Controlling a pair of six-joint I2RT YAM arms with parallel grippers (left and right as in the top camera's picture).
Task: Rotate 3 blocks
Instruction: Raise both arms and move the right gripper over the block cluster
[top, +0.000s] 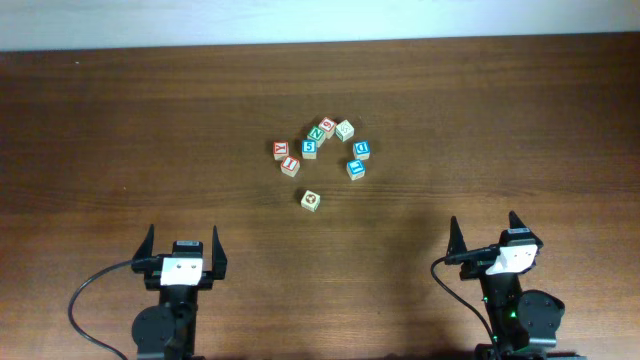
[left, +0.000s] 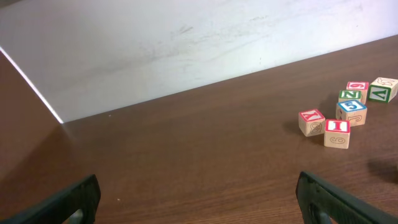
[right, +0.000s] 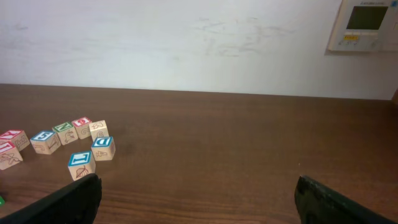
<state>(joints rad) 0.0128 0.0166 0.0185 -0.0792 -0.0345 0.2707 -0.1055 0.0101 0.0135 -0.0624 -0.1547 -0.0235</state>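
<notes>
Both hands hung raised at the near edge of the counter, well apart from every block. The left hand had its jaws spread wide with nothing between them. The right hand was the same, wide and empty. In each wrist view only two dark fingers showed at the bottom corners, with bare wood between them.

The three blocks to be turned lay ahead of the hands, toward the middle of the counter. The picture block sat alone, nearest the hands and apart from the rest. Beyond it and to the right were the D block and, near it on the hands' side, the other blue block. To their left curved an arc of other blocks, the blue 5 block among them and the red I block near its left end. None of the three was touched.

The two blue blocks lay forward and inward of the right hand, plainly closer to it than to the left. From the right wrist they appeared ahead and to the left. The picture block lay between the arms, somewhat nearer the left hand, I judged. Being cubes, they offered no long axis. Each sat skewed to the counter's edge, so a hand would likely need to turn to meet opposite faces squarely.
</notes>
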